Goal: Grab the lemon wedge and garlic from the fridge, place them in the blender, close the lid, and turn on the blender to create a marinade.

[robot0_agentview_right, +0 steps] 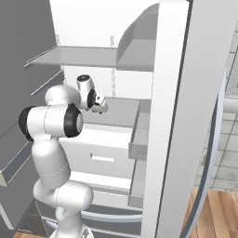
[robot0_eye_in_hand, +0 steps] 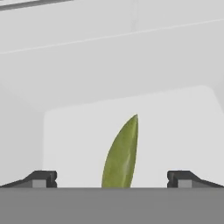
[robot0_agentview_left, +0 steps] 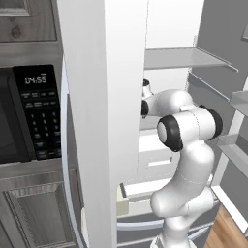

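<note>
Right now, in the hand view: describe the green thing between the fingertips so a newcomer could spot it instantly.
Start at the open fridge beside the black microwave, then go to the pale shelf the arm reaches over. There, midway between the open gripper tips, lies the lemon wedge: a slim, pointed, yellow-green sliver, the one coloured shape against plain white walls.

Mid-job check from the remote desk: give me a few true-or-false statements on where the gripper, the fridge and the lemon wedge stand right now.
1. The gripper is open. True.
2. The lemon wedge is clamped between the fingertips. False: it lies between them, with clear gaps on both sides.
3. The fridge door is closed. False: it stands open, and the arm reaches inside.
4. The microwave clock is lit. True.
5. The wedge is bright red. False: it looks yellow-green.
</note>
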Tool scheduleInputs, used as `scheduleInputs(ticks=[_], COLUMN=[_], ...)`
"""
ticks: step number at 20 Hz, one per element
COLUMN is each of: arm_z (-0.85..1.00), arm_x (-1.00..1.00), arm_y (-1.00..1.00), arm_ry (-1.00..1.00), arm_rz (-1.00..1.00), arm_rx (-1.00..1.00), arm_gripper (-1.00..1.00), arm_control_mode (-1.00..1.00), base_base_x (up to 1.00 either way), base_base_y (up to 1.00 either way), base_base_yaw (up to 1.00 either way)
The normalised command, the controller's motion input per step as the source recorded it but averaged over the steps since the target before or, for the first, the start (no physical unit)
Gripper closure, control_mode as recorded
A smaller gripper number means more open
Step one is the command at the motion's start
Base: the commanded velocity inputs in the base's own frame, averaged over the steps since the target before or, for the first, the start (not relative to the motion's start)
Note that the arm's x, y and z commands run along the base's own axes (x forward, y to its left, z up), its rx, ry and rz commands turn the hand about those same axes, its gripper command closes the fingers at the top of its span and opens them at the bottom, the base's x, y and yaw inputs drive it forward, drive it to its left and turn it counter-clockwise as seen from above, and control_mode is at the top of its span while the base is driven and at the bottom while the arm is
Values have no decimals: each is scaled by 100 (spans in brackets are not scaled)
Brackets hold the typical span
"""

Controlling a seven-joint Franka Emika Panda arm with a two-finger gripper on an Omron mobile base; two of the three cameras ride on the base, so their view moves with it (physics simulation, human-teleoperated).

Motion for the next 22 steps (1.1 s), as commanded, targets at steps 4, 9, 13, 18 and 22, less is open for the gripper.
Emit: scheduleInputs(ticks=[4,9,13,18,22], arm_z=[-23,-36,-58,-53,-33], arm_x=[49,24,-5,-23,-23], arm_y=[0,0,0,0,0], arm_ry=[5,5,0,-1,-6], arm_rz=[-2,-1,0,0,0], arm_rx=[0,0,0,0,0], arm_gripper=[-100,-100,-100,-100,-100], arm_control_mode=[-100,-100,-100,-100,-100], base_base_x=[0,0,0,0,0], base_base_y=[0,0,0,0,0], base_base_yaw=[0,0,0,0,0])
